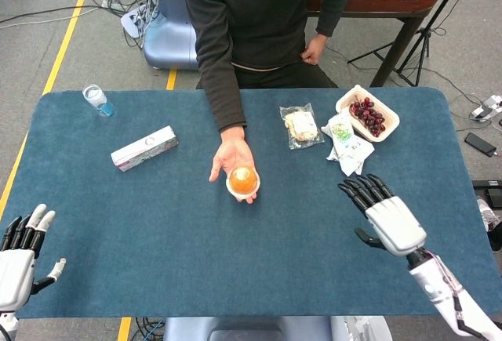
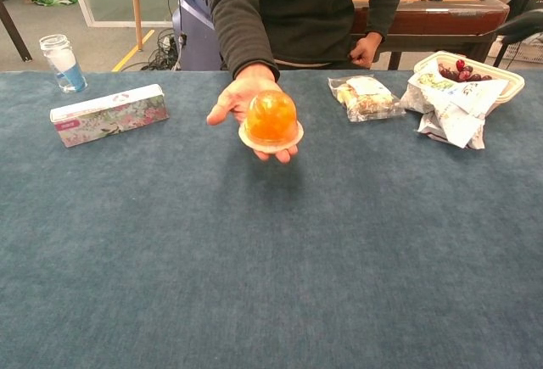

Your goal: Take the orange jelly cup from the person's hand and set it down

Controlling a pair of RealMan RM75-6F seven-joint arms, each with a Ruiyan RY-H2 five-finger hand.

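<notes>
The orange jelly cup (image 1: 243,179) (image 2: 271,120) rests dome up on the person's open palm (image 1: 231,157) (image 2: 240,97), held out over the middle of the blue table (image 1: 157,223). My right hand (image 1: 384,212) hovers over the table's right half, open with fingers spread toward the cup, well short of it. My left hand (image 1: 20,248) stays at the near left corner, open and empty. Only a dark fingertip of the right hand shows at the chest view's right edge.
A floral box (image 1: 144,147) and a small water bottle (image 1: 97,99) lie at the left. A wrapped snack (image 1: 300,126), a crumpled white packet (image 1: 347,143) and a tray of cherries (image 1: 367,113) sit at the back right, just beyond my right hand.
</notes>
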